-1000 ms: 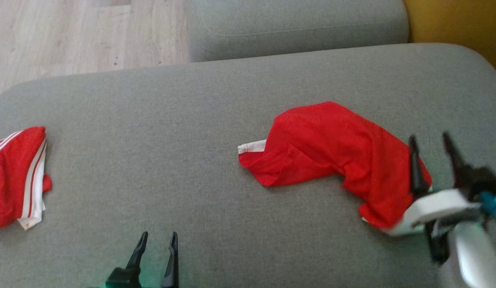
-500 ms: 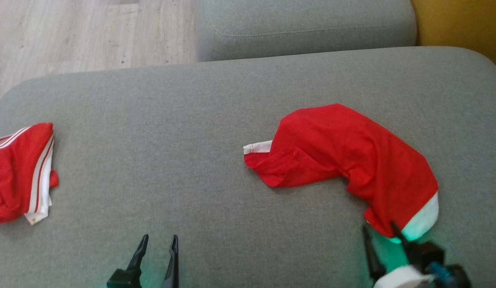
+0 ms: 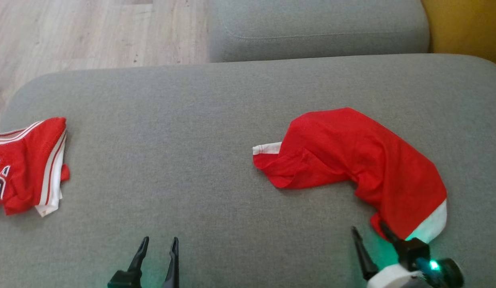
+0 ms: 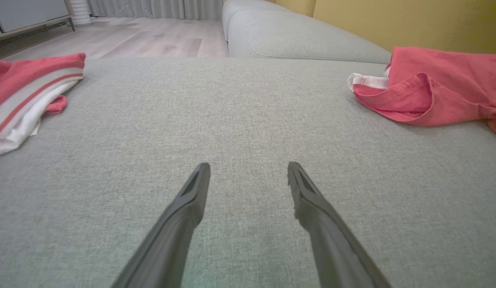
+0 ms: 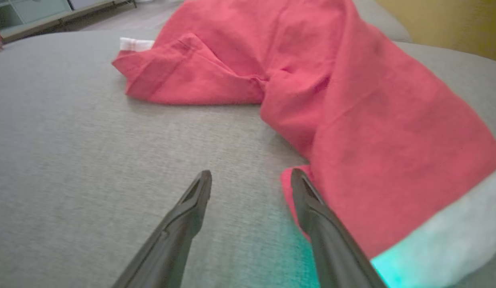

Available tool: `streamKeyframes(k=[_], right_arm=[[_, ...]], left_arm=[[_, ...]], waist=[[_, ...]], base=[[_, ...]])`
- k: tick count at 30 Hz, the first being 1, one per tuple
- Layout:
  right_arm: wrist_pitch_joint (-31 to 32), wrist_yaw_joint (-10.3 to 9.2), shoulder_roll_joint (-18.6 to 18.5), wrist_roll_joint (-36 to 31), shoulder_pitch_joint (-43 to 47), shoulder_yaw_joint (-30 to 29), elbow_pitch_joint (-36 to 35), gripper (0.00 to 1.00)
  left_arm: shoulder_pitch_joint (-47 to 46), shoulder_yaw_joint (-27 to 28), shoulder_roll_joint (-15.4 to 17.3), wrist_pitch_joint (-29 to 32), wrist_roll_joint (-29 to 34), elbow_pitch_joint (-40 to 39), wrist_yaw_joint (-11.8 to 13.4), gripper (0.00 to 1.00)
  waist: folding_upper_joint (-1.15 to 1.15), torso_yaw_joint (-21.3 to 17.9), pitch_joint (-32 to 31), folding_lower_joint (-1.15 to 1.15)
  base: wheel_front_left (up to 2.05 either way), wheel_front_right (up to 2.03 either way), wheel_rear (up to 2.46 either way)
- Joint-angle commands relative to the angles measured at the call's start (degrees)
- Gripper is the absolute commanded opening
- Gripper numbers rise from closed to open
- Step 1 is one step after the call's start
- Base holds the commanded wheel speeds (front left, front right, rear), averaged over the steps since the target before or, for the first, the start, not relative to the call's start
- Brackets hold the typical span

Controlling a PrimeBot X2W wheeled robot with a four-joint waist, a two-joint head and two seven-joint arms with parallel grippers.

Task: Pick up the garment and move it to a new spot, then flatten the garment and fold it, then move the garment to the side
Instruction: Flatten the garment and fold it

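— Since nothing has been lifted yet, where is the garment to be found?

— A crumpled red garment of thin cloth with white bands (image 3: pixel 352 160) is seen lying in a curved heap on the right half of the broad grey fabric sofa seat (image 3: pixel 191 120). One white-edged end is pointed toward the middle of the seat. The other white band is laid near the front edge, just beside the right gripper (image 3: pixel 368 229).

— How are the grippers held?

— Both are spread wide, and nothing is held between the fingers. The left gripper (image 3: pixel 159 240) is poised over bare cushion, well apart from the garment. In the right wrist view, one finger of the right gripper is set against the garment's near red corner; whether contact is made cannot be told.

— How is the cloth expected to handle?

— It is judged light, soft and limp. No shape would be kept once it is raised, so it should be expected to drape and swing. Layers are stacked in the heap, so only a top layer might be caught.

— Where should hold be taken?

— The near end is favoured, at the red corner or the white band beside it, where an edge is exposed. A low pinch is called for, since the cushion will probably yield. The folded red garment with white stripes (image 3: pixel 27 164) at the far left is best left untouched.
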Motion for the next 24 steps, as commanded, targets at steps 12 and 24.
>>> streamKeyframes(k=[12, 24], right_arm=[[-0.37, -0.04, -0.3, -3.58, -5.2, -5.3, 5.98, 0.0], [-0.37, -0.04, -0.14, 13.84, -16.38, 16.62, -8.98, 0.0]], left_arm=[[-1.19, 1.33, -0.08, -0.38, -0.11, -0.44, -0.44, 1.0], [-1.34, 1.0, -0.08, -0.38, -0.02, -0.55, -0.54, 1.0]], waist=[[0.0, 1.71, 0.17, 0.0], [0.0, 7.11, -1.46, 0.0]], base=[[0.0, 0.0, 0.0], [0.0, 0.0, 0.0]])
